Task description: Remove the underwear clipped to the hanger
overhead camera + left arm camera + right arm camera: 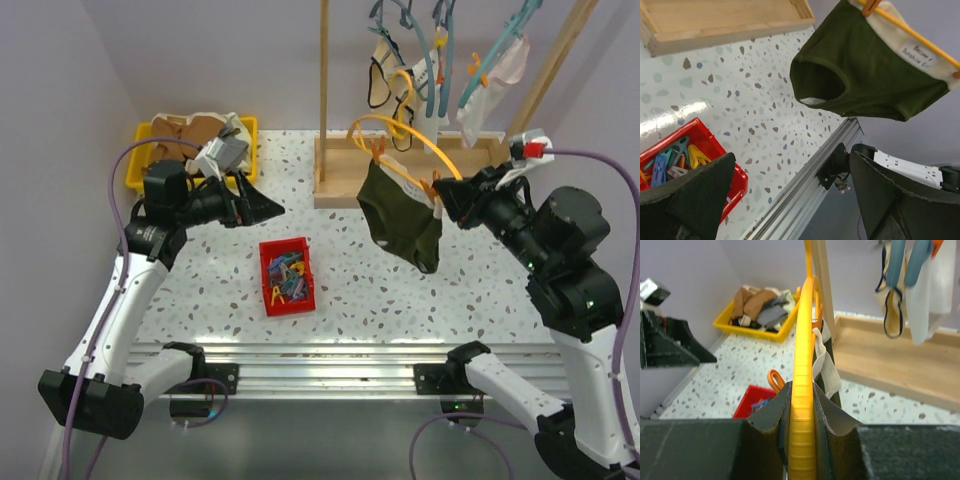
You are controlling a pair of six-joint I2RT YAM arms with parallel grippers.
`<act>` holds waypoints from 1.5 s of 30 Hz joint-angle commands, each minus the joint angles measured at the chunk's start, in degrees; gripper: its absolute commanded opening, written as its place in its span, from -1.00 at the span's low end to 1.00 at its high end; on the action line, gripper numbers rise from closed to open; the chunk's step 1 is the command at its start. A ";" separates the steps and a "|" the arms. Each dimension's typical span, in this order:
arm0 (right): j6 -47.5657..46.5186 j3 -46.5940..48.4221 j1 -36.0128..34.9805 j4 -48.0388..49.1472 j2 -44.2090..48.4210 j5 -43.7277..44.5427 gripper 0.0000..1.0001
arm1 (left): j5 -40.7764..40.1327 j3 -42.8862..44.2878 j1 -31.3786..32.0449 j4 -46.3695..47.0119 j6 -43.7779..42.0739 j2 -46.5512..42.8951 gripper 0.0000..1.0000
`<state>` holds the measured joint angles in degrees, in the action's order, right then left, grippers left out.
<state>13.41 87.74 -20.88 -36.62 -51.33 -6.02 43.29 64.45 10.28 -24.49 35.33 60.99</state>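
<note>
We find the right gripper (801,400) clamped on the yellow hanger (803,355), holding it out over the table (200,290) so the green underwear (865,80) hangs free, pegged by orange clips (870,6). The left gripper (265,207) faces it, jaws wide apart, presumably ready to take the garment.

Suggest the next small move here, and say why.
Probably move the open left gripper toward the orange clip nearest it: the right gripper clamps the yellow hanger, the green underwear hangs clipped, and the left gripper is empty, apart from it.
</note>
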 commanded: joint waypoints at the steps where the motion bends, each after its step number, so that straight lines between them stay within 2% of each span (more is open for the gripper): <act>1: 0.47 -6.61 -0.12 -3.98 4.38 -2.85 -1.00 | 0.22 -3.62 2.19 3.65 4.21 0.71 1.00; 5: 3.20 -15.03 -0.03 -4.77 7.37 -6.81 -1.00 | -4.52 -6.87 6.06 4.80 9.12 3.25 1.00; 11: 6.53 -26.74 -0.03 -3.64 12.92 -5.67 -1.00 | -14.54 -8.37 14.75 8.75 14.23 8.34 0.97; 15: 10.22 -31.49 -0.03 -2.40 14.68 -4.44 -1.00 | -20.59 -1.28 22.91 9.99 11.79 15.19 0.96; 20: 14.10 -32.37 -0.21 -4.59 14.42 -2.16 -1.00 | -24.12 6.65 29.17 8.58 8.97 25.56 0.96; 27: 16.47 -34.30 -0.21 -7.06 13.36 0.66 -1.00 | -28.43 12.54 37.51 11.48 12.83 28.57 0.96; 33: 18.32 -35.54 -0.30 -6.18 12.92 1.28 -1.00 | -30.98 9.65 39.64 15.70 13.36 26.46 0.96; 39: 17.62 -34.84 -0.30 -6.88 12.75 1.19 -1.00 | -41.52 14.91 38.41 1.23 12.48 32.07 0.99; 45: 16.83 -34.13 -0.30 -7.24 13.01 1.54 -1.00 | -48.37 22.03 38.32 -4.41 12.04 39.72 0.94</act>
<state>30.65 52.71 -20.97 -43.29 -38.22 -5.52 1.50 82.11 48.64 -24.05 47.44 98.41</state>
